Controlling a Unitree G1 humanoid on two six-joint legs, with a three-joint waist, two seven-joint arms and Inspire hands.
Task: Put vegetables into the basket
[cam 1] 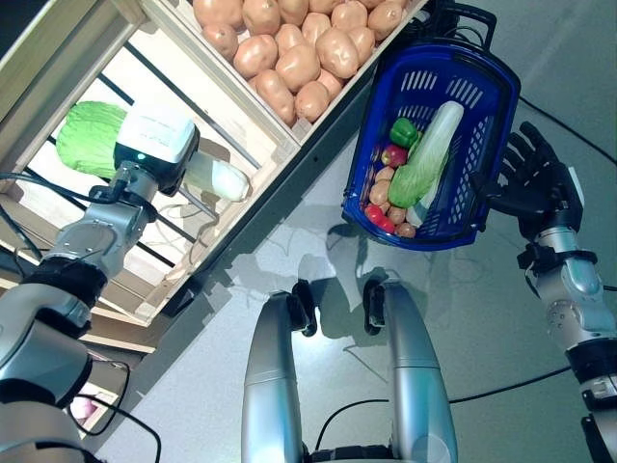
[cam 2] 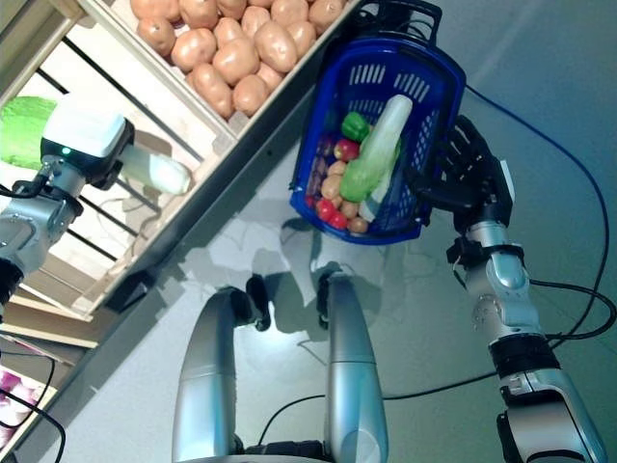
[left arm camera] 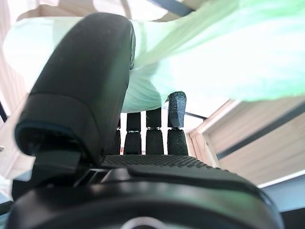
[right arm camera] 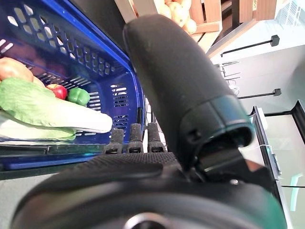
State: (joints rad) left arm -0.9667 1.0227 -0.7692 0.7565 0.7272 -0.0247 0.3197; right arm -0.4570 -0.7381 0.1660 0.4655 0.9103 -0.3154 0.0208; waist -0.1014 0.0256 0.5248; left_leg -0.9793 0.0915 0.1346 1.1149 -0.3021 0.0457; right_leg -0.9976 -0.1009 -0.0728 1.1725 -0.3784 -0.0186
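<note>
The blue plastic basket (cam 1: 429, 92) is raised above the grey floor beside the stand. In it lie a long napa cabbage (cam 1: 431, 154), a green pepper (cam 1: 403, 132), small red vegetables (cam 1: 379, 216) and brown potatoes (cam 1: 380, 194). My right hand (cam 1: 535, 183) is open, just beside the basket's right rim; its wrist view shows the basket wall (right arm camera: 71, 52) and the cabbage (right arm camera: 38, 102) past its fingers. My left hand (left arm camera: 86, 86) is inside a wooden crate, with thumb and fingers (left arm camera: 176, 112) curled round another napa cabbage (cam 1: 92, 135), whose white stem (cam 1: 220, 179) sticks out to the right.
The wooden stand (cam 1: 280, 145) runs diagonally across the upper left, its slatted crates close against the basket's left side. The basket's black handles (cam 1: 465, 19) lie at its far end. Grey floor (cam 1: 482, 318) spreads to the right and below.
</note>
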